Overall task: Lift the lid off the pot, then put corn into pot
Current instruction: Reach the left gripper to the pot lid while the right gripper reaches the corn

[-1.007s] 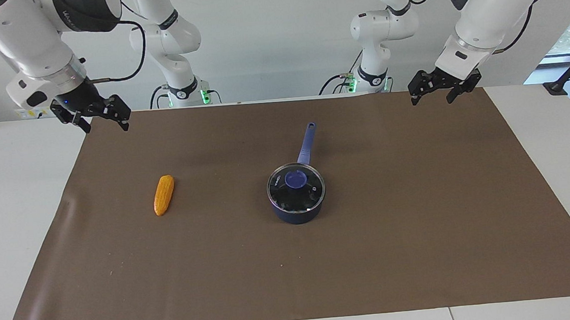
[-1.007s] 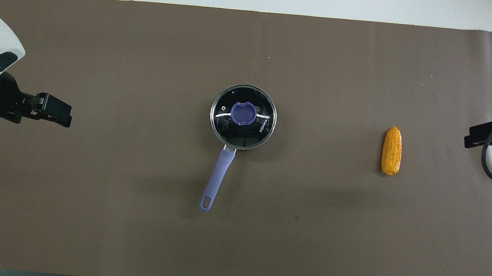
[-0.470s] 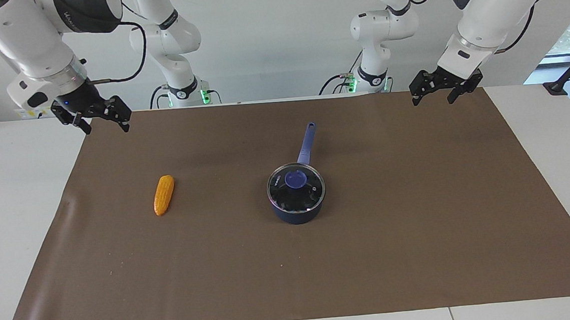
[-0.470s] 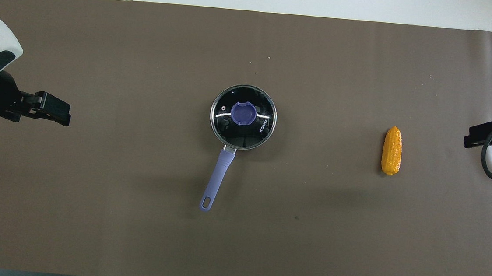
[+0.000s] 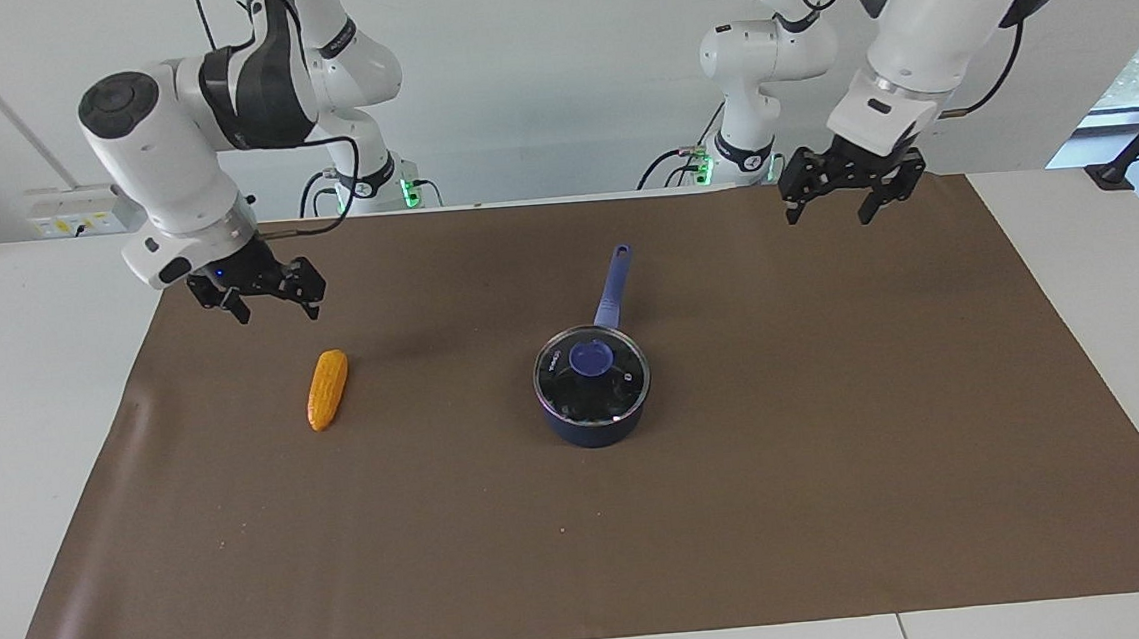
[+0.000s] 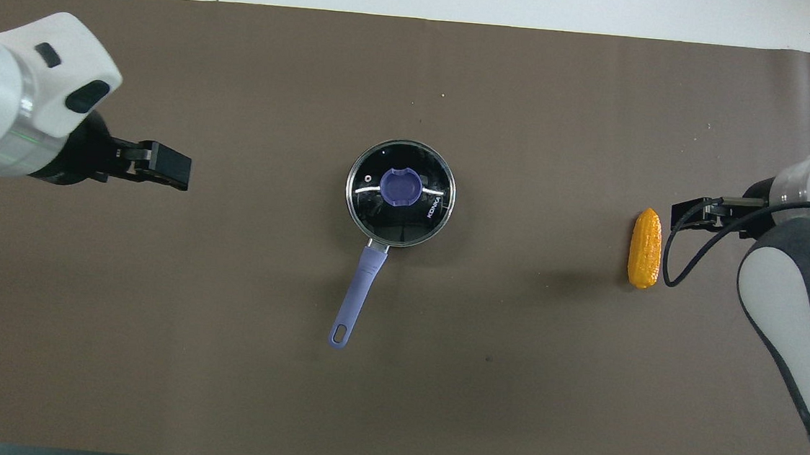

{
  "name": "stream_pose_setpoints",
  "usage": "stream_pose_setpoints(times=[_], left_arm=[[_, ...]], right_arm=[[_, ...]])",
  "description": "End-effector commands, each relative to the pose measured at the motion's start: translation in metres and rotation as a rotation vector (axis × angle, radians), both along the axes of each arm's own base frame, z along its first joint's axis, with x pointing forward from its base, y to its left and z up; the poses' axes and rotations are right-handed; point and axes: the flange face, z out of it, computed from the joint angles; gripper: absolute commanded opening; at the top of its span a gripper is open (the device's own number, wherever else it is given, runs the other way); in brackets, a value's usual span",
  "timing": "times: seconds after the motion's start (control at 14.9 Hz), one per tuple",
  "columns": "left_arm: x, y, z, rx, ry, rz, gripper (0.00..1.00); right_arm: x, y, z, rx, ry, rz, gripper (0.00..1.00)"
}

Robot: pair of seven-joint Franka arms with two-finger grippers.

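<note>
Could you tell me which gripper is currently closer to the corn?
The right one. The right gripper is raised, close to the corn at the right arm's end of the mat. The left gripper is raised at the left arm's end, with the pot between it and the corn.

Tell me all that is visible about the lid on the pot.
The lid is a round disc of clear glass with a metal rim and a blue-purple knob at its centre. Printed lettering runs near its edge. It lies flat and closed on the dark blue pot, as wide as the pot. Nothing else touches it.
</note>
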Motion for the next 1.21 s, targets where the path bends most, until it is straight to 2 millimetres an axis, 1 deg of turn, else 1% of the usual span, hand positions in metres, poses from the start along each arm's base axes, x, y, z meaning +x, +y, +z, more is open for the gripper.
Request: stream_pose_setpoints(times=[0.0,0.07,0.13,0.2,0.34,0.4,0.47,0.54,0.6,0.74,0.81,0.87,0.94,1.07,1.14], left_arm=[[0.021,-0.078,-0.029,-0.019,0.032,0.014,1.0],[0.029,-0.104,-0.042,-0.02,0.043,0.018,1.0],[0.038,-0.13,-0.057,-0.02,0.052,0.018,1.0],[0.044,-0.154,-0.071,-0.022,0.053,0.012,1.0],[0.05,-0.18,-0.088,-0.044,0.028,0.002,1.0],[0.047,-0.198,-0.101,-0.05,0.018,-0.006,1.0],[0.046,-0.209,-0.11,-0.052,0.012,-0.012,1.0],[0.045,-0.216,-0.123,-0.044,0.02,-0.021,1.0],[0.041,-0.225,-0.127,-0.039,0.015,-0.035,1.0],[0.036,-0.236,-0.136,-0.016,0.001,-0.061,1.0],[0.028,-0.251,-0.15,0.006,0.007,-0.074,1.0],[0.025,-0.258,-0.157,0.02,0.001,-0.056,1.0],[0.022,-0.265,-0.161,0.028,-0.014,-0.051,1.0],[0.022,-0.263,-0.165,0.039,-0.014,-0.049,1.0],[0.023,-0.261,-0.167,0.05,-0.018,-0.049,1.0]], right_arm=[[0.001,-0.006,-0.047,0.008,0.02,-0.02,1.0],[-0.006,-0.011,-0.066,0.008,0.036,-0.027,1.0],[-0.013,-0.012,-0.082,0.008,0.021,-0.03,1.0],[-0.018,-0.012,-0.093,0.007,0.012,-0.029,1.0],[-0.019,-0.008,-0.106,0.006,0.011,-0.023,1.0],[-0.019,-0.008,-0.118,0.004,0.017,-0.02,1.0],[-0.021,-0.009,-0.126,0.004,0.018,-0.011,0.99],[-0.023,-0.011,-0.139,0.003,0.019,0.002,0.95],[-0.022,-0.01,-0.145,0.002,0.016,0.005,0.95],[-0.021,-0.01,-0.161,0.001,0.038,0.001,0.93],[-0.021,-0.01,-0.167,0.001,0.041,0.001,0.91],[-0.019,-0.008,-0.167,0.0,0.03,0.002,0.87],[-0.019,-0.006,-0.167,0.0,0.03,0.005,0.76],[-0.02,-0.005,-0.167,0.0,0.036,0.007,0.43],[-0.021,-0.005,-0.167,0.0,0.044,0.008,0.3]])
